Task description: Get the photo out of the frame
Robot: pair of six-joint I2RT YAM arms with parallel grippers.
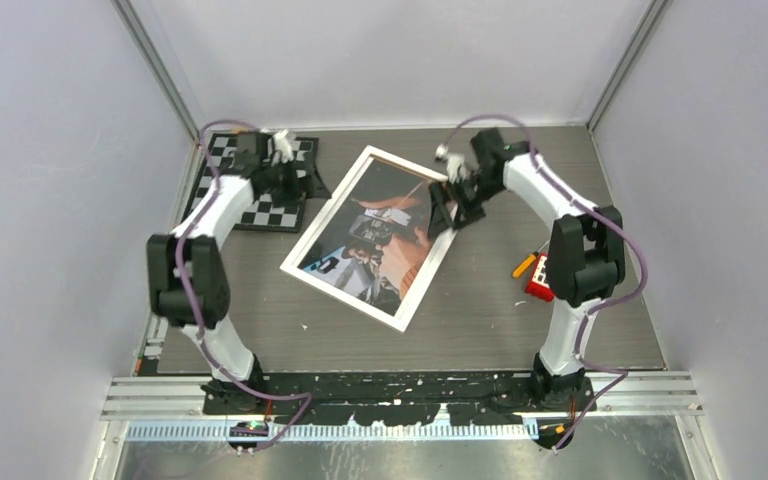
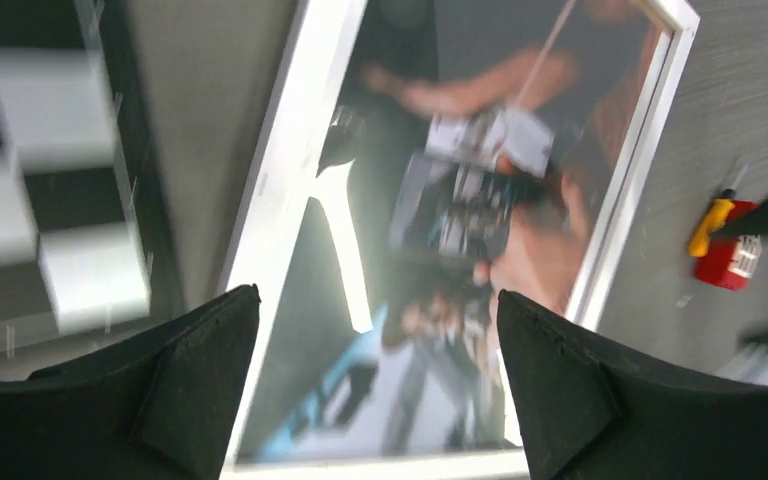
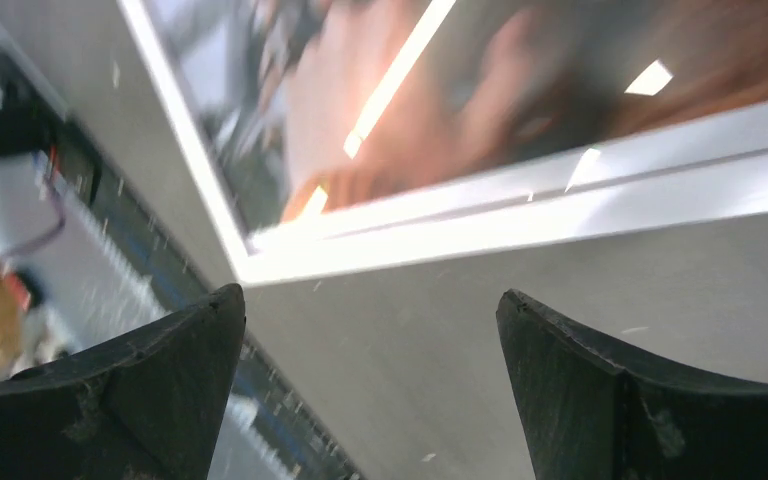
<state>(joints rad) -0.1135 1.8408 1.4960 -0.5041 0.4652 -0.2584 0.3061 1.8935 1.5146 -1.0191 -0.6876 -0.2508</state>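
The frame [image 2: 282, 190] lies flat and face up on the tabletop [image 1: 480, 310], set at a slant between the 2 arms. The photo [image 1: 375, 235] sits inside it behind the white border. So nothing is out yet, and this reads as the opening step: getting a hold on the frame.

The right gripper [image 3: 368, 295] hangs at the frame's far right edge, jaws spread wide and holding nothing. Its wrist view shows a frame corner and bare tabletop between the fingers. Whether a fingertip touches the rim cannot be told from above.

The left gripper [image 2: 377, 293] is up over the checkerboard [image 2: 50, 120], just beside the frame's left edge. Its jaws are wide too, and empty, with the print in its sights.

With the picture side up, the back panel is out of reach. The next move probably calls for catching a thin edge, lifting it and turning the frame over. That edge lies low against the tabletop, so the jaws must come in shallow. The glossy front looks slippery. A red and orange tool [image 1: 535, 275] lies well clear on the right.
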